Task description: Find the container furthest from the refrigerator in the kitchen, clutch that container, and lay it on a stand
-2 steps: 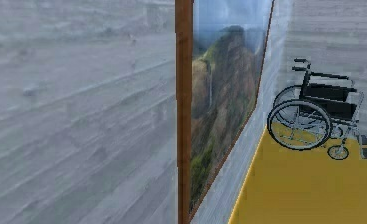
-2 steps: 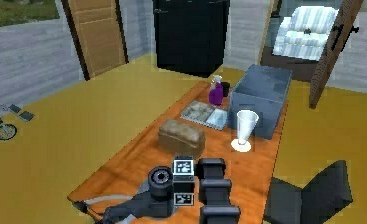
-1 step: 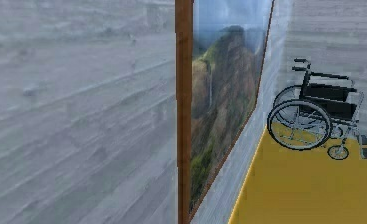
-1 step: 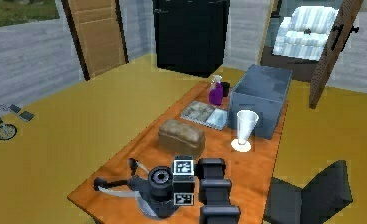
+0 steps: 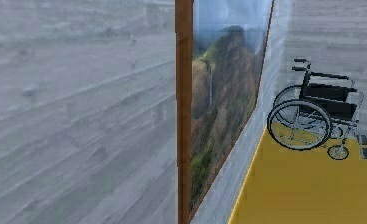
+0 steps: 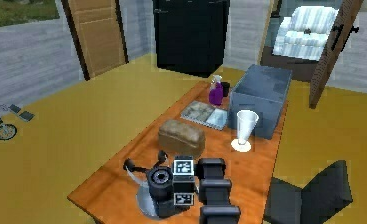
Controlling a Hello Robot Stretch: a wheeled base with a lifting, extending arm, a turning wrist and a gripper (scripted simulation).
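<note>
In the forward view a grey plank wall (image 5: 81, 110) takes up the left. Right of it a wood-framed picture of a mountain (image 5: 223, 95) is seen edge-on, and at the far right a wheelchair (image 5: 316, 105) stands on the yellow floor (image 5: 291, 190). In the arm side view one of the wheelchair's small wheels shows at the left edge. A wooden door (image 6: 96, 35) stands at the far left, with a black refrigerator (image 6: 191, 35) against the far wall to its right. A long wooden table (image 6: 116, 175) runs from near to far. At its near end the gripper (image 6: 133, 166) reaches left from the dark arm (image 6: 216, 195), with a grey round thing (image 6: 149, 205) on the tabletop under its body. I cannot tell how the jaws stand, nor whether they hold anything. Just beyond the gripper lies what looks like a loaf of bread, resting on the table apart from the fingers. Farther along are some papers (image 6: 206, 115) and a purple bottle (image 6: 217, 92). Right of these stand a white cup (image 6: 247, 128) and a grey box (image 6: 261, 92). A dark chair (image 6: 311, 195) stands near right. At the far right a white armchair (image 6: 309, 30) sits beside an open door (image 6: 336, 55).
</note>
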